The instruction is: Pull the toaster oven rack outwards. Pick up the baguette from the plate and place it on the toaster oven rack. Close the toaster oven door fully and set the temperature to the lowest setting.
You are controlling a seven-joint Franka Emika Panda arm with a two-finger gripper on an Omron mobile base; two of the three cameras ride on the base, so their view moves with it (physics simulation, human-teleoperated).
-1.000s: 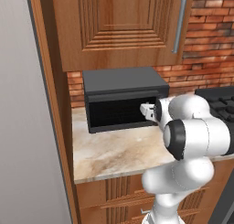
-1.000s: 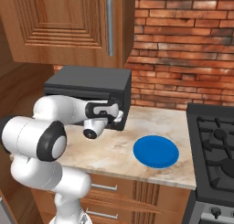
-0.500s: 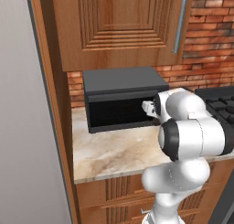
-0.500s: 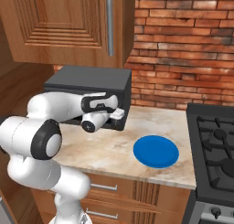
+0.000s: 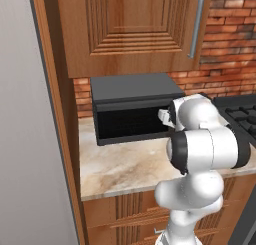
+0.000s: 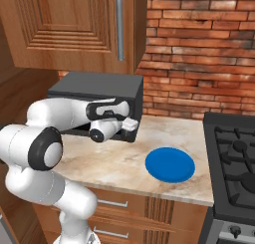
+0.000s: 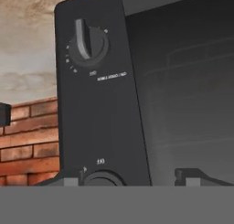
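The dark grey toaster oven stands at the back of the counter under the wall cabinet. Its door looks shut flat against the front. My gripper is right at the control strip on the oven's front right. The jaws stand apart on either side of one knob. A second knob sits further along the strip. The blue plate lies bare on the counter to the right. The rack and the baguette are hidden.
A black stove adjoins the counter on the right. A wooden wall cabinet hangs just above the oven, and a tall panel borders the marble counter on the left. A brick wall runs behind.
My hand has shifted closer against the oven's control strip, and the jaws have narrowed a little. The plate and oven have not moved.
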